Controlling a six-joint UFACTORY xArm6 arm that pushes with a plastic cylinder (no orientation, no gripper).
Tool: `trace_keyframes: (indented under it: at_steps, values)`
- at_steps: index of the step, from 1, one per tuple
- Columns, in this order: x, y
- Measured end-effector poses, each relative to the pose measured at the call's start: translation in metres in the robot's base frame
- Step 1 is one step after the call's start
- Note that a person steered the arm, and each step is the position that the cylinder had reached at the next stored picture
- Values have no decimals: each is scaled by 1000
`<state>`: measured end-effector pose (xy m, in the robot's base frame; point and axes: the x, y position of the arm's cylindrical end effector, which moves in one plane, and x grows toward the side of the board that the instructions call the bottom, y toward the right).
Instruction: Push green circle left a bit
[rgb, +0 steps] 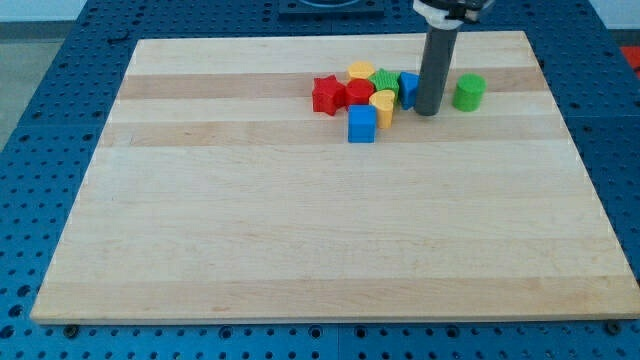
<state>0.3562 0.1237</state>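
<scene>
while my tip (427, 112) rests just left of it, the green circle (468, 92) seemingly stands upright.

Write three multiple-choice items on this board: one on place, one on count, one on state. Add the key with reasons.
1. Relative to my tip, the green circle block lies: A) at the view's right B) at the view's left C) at the view's bottom
2. Blue blocks showing: A) one B) two C) four
3. The green circle block is: A) stacked B) off the wooden board C) standing alone

Key: 1 A, the circle sits right of the rod. 2 B, a blue cube and a blue block behind the rod. 3 C, bare wooden board surrounds it.
</scene>
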Motion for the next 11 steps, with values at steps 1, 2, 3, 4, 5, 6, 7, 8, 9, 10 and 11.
trace_keyframes:
  at_steps: [1,2,3,4,5,6,7,8,9,10,11]
  values:
    - [4,14]
    - [4,40]
    - [6,47]
    - [6,53]
    - [6,70]
    - [6,85]
    - [1,93]
    - [-13,93]
    - [-17,93]
    - [-17,84]
    - [-17,74]
